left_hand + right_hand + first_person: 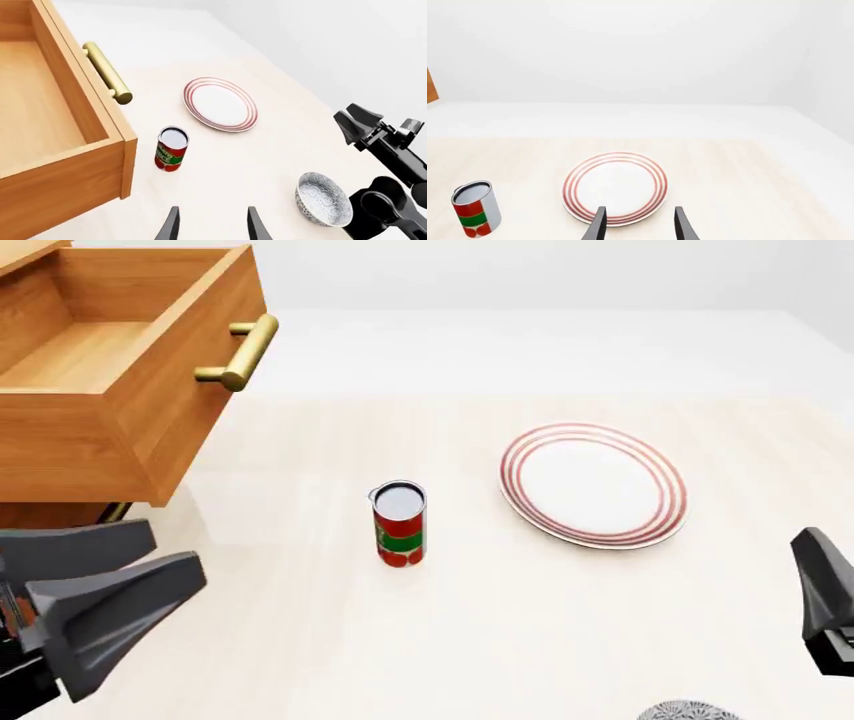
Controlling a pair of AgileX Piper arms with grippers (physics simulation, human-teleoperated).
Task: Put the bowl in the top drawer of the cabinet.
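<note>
The bowl, white with a dark squiggle pattern, sits upright on the table near the right arm; in the front view only its rim shows at the bottom edge. The cabinet stands at the far left with its top drawer pulled out and empty, brass handle facing the table. My left gripper is open and holds nothing, a short way from the drawer's front corner. My right gripper is open and empty, pointing toward the plate, with the bowl close beside the arm.
A white plate with red rings lies right of centre. A red and green can stands upright between the plate and the drawer. The right arm's black links stand next to the bowl.
</note>
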